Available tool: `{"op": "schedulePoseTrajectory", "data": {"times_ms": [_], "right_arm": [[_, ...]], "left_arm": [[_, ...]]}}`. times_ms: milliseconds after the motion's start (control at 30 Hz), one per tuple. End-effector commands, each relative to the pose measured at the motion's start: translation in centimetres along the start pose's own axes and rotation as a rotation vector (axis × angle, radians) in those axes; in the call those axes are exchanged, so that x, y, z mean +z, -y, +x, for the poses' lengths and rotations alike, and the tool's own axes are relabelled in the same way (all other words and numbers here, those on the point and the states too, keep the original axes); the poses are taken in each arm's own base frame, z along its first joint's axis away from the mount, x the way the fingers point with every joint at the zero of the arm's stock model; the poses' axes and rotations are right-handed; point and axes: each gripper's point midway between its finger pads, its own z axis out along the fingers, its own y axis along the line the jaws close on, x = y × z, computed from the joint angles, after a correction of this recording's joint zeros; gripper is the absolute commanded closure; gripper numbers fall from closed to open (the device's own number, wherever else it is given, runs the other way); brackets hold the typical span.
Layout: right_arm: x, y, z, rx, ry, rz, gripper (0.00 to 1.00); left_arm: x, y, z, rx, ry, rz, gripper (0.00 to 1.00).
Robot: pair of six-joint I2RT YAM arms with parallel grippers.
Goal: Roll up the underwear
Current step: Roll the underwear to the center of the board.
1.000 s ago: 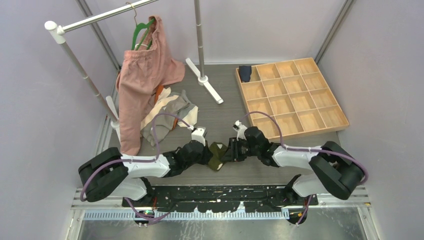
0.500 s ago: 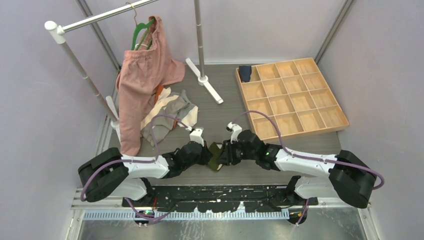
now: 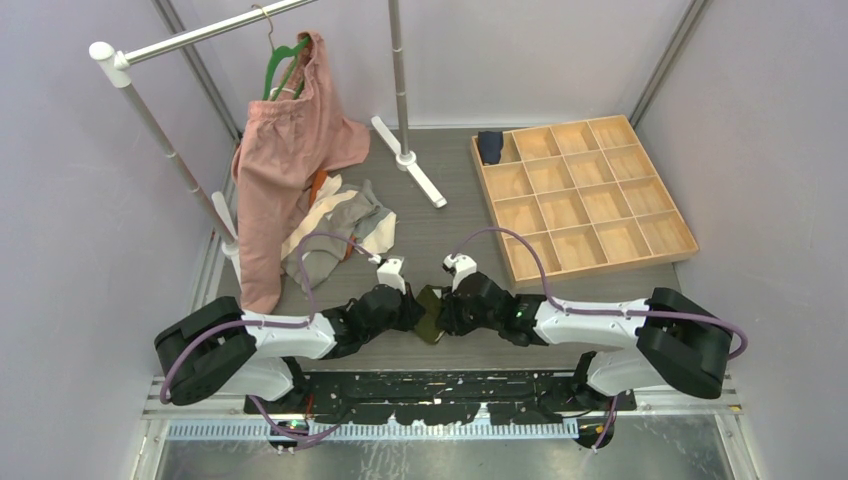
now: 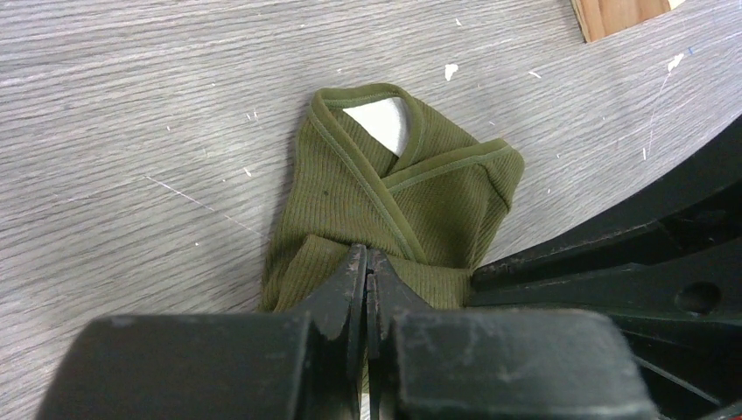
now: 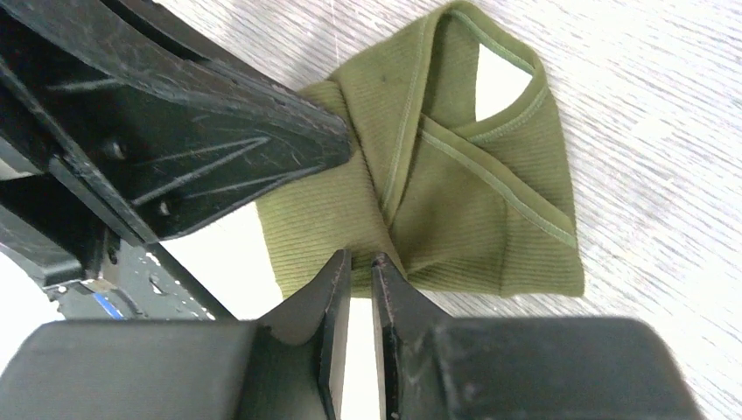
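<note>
Left end effector (image 4: 366, 262) together; right end effector (image 5: 359, 261) narrowly apart; both at olive underwear (image 4: 429, 206)

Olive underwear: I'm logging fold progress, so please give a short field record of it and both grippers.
item: olive underwear, lying flat on the table
shape: sides folded across each other, white patch showing at the far opening
left gripper: shut, tips at the near edge; a pinch on cloth is unclear
right gripper: slim gap between the jaws, tips at the near edge
rolled: not yet
</note>
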Motion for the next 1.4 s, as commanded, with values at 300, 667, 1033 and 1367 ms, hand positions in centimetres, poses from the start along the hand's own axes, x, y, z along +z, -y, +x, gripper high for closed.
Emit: {"op": "schedulePoseTrajectory", "data": {"times_ms": [300, 667, 1033, 1367], "right_arm": [[-4.4, -0.7, -3.3, -0.39, 0.15, 0.033, 0.6], [-2.6, -5.3, -3.3, -0.807, 0.235, 0.095, 0.48], [0.2, -5.7, -1.2, -1.014, 0.208, 0.132, 0.44], [1.8, -4.5, 1.6, -1.073, 0.113, 0.159, 0.42]], "left_arm": [[-1.2, -3.7, 4.3, 0.043, -0.147, -0.103, 0.99], [-1.3, -3.5, 4.3, 0.019, -0.144, -0.094, 0.99], [-1.2, -3.5, 4.5, 0.018, -0.155, -0.094, 0.99], [-1.1, -4.1, 4.7, 0.014, -0.161, -0.132, 0.99]]}}
